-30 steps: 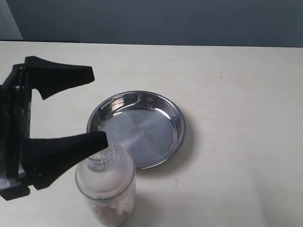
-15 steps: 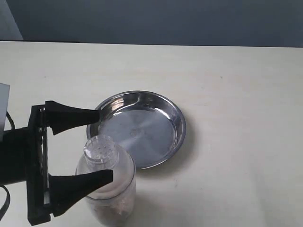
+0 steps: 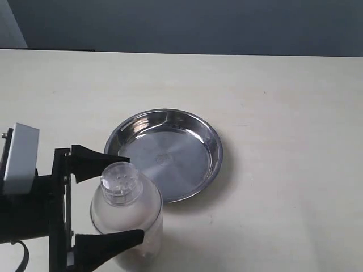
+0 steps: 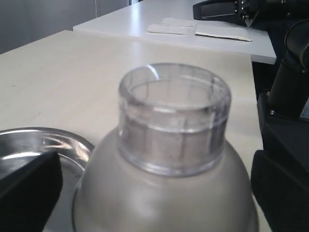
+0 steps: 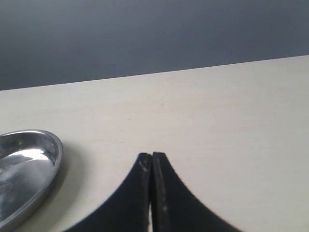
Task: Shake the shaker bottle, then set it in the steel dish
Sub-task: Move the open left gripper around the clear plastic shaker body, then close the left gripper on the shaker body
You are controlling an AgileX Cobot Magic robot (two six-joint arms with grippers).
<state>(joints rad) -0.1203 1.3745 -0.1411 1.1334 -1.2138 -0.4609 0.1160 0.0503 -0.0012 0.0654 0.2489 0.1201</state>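
Observation:
The shaker bottle (image 3: 126, 204) stands upright on the table at the front left, its clear cap (image 3: 119, 179) up and its frosted shoulder (image 4: 164, 193) filling the left wrist view. My left gripper (image 3: 134, 199) is open and straddles the bottle's body, one black finger (image 3: 93, 163) on the far side and one (image 3: 110, 242) on the near side, close to the plastic but apart from it. The steel dish (image 3: 214, 141) lies empty just behind and to the right of the bottle. My right gripper (image 5: 152, 155) is shut on nothing, out of the exterior view.
The pale table (image 3: 283, 102) stretches around the dish. The left wrist view shows a second white table (image 4: 193, 34) with papers and black equipment (image 4: 289, 145) beyond the bottle. The dish rim (image 5: 48, 159) shows in the right wrist view.
My left gripper has dropped and moved in toward the bottle, from above its cap to level with its body. Its fingers now stand on either side. The bottle and dish have not moved.

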